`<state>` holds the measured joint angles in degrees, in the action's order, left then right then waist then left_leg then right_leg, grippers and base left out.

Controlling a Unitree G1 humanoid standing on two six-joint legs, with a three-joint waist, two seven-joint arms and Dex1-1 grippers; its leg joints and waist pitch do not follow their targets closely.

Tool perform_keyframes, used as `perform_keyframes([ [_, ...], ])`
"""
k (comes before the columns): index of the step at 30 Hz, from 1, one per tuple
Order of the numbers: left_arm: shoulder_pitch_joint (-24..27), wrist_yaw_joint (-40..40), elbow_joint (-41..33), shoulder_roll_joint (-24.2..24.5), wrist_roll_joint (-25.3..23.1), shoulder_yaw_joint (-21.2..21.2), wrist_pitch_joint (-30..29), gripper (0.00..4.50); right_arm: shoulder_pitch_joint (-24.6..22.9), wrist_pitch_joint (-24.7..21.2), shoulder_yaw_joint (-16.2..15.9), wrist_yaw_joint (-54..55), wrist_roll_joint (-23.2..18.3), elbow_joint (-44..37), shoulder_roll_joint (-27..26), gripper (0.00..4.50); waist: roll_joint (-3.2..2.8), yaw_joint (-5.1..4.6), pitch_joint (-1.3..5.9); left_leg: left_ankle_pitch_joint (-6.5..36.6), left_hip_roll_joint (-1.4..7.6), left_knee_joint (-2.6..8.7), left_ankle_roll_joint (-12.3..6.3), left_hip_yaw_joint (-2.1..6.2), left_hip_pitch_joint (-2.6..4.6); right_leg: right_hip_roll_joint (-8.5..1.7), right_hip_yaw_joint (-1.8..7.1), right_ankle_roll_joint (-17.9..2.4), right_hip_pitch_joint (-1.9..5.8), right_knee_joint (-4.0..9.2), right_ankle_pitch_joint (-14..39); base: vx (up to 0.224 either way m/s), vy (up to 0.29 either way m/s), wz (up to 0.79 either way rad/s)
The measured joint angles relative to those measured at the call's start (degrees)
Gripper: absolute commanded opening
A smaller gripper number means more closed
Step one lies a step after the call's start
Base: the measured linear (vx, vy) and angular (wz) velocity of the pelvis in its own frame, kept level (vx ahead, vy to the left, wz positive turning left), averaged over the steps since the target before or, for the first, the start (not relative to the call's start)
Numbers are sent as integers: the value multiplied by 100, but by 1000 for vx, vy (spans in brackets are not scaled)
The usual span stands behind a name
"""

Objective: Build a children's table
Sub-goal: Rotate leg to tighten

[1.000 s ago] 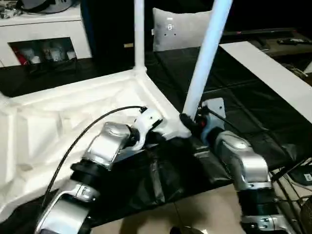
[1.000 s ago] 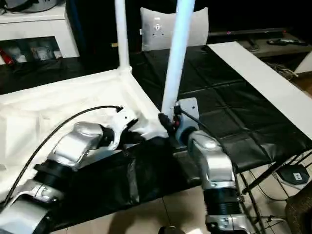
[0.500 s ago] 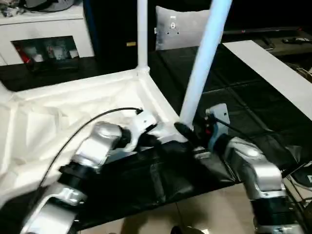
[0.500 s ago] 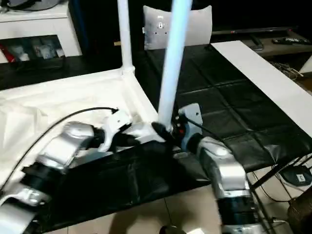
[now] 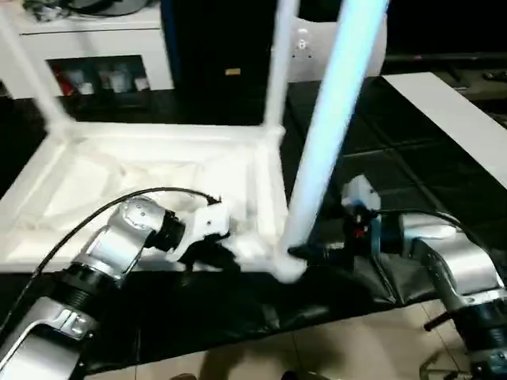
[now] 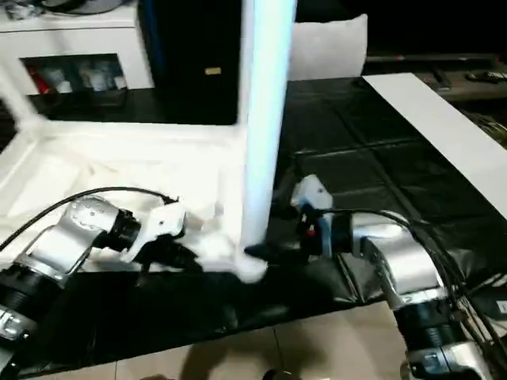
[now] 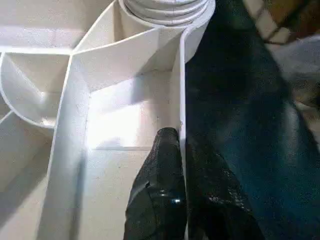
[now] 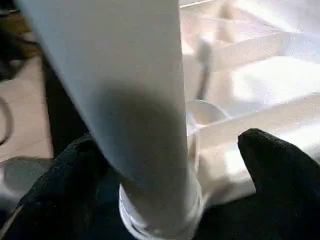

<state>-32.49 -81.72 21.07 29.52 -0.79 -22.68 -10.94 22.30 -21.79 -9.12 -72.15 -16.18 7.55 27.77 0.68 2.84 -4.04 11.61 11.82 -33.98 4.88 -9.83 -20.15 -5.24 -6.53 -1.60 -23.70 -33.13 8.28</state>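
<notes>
The children's table lies upside down: its white tabletop (image 5: 158,170) rests on a black mat with legs standing in its corner sockets. The nearest leg (image 5: 333,119) rises from the near right corner, another leg (image 5: 279,63) from the far right corner, and a third leg (image 5: 32,71) at the far left. My left gripper (image 7: 182,160) is shut on the tabletop's near rim (image 7: 181,100), one finger on each side of the wall. At the foot of the nearest leg (image 8: 135,100), my right gripper (image 8: 170,180) stands open with its fingers (image 8: 280,170) spread wide on either side.
A grey-white pillow-like bag (image 6: 329,47) stands at the back behind the legs. A flat white board strip (image 5: 451,119) lies at the right on the black mat (image 5: 396,166). A white cabinet (image 5: 95,32) stands at the back left. Tiled floor (image 5: 356,348) borders the near edge.
My right gripper has opened wide off the foot of the nearest leg. The view has swung left, bringing the far-left leg into the picture. My left gripper keeps its hold on the rim.
</notes>
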Motion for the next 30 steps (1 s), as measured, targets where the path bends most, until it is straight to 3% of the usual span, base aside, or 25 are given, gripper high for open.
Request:
perform_keyframes([
  [12, -115, -305, 48, 66, -3, -189, 255, 0, 230, -49, -373, -808, -143, 391, 60, 347, 5, 66, -2, 0, 1, -2, 1, -2, 0, 1, 3, 0, -2, -6, 0, 0, 0, 0],
  [18, -120, -308, 58, 76, -3, -192, 293, 0, 236, -71, -486, -952, -170, 392, 98, 282, 8, 65, -4, 0, 2, -2, 1, -3, 0, 1, 2, 0, -2, -7, 0, 0, 0, 0],
  [24, -120, -348, 61, 79, 15, -195, 304, 0, 243, -188, -477, -952, -218, 392, 110, 234, 15, 68, -8, 0, 2, -1, 1, -3, 0, 1, 3, 3, -2, -6, 2, 0, 0, 0],
  [30, -120, -385, 45, 104, 111, -130, 173, 0, 171, -454, -386, -793, -338, 187, 79, 218, 16, 63, -9, 0, 2, -1, 1, -3, 4, 2, 4, 17, -1, -7, 10, 0, 0, 0],
])
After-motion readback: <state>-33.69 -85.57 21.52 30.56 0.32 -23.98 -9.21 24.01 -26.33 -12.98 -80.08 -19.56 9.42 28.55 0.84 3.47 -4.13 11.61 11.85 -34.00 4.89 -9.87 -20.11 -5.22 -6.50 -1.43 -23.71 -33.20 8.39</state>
